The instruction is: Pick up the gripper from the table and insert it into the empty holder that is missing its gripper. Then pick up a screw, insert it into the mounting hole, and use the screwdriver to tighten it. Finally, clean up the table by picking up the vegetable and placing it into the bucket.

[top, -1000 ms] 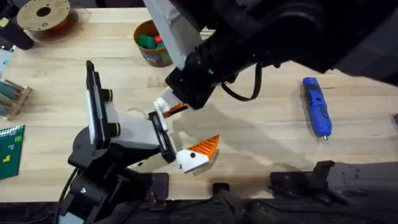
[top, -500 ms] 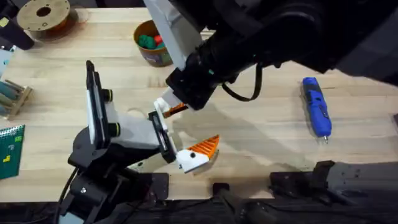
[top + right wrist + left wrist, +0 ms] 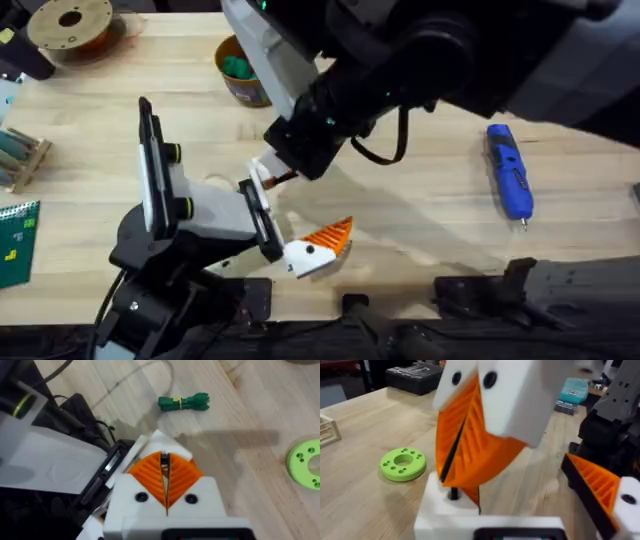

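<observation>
Right claw slightly shifted, pinched over holder.

wooden table, screwdriver, bucket, vegetable

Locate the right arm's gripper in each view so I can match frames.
Overhead: right gripper at centre, under the dark arm.
Left wrist: upper centre, large, jaws shut.
Right wrist: bottom centre, its own jaws.
Shared landmark: the holder, white, at its tip.

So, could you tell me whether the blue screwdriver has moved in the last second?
No. The screwdriver lies in the same place on the table's right side, tip pointing toward the arms' bases.
</observation>
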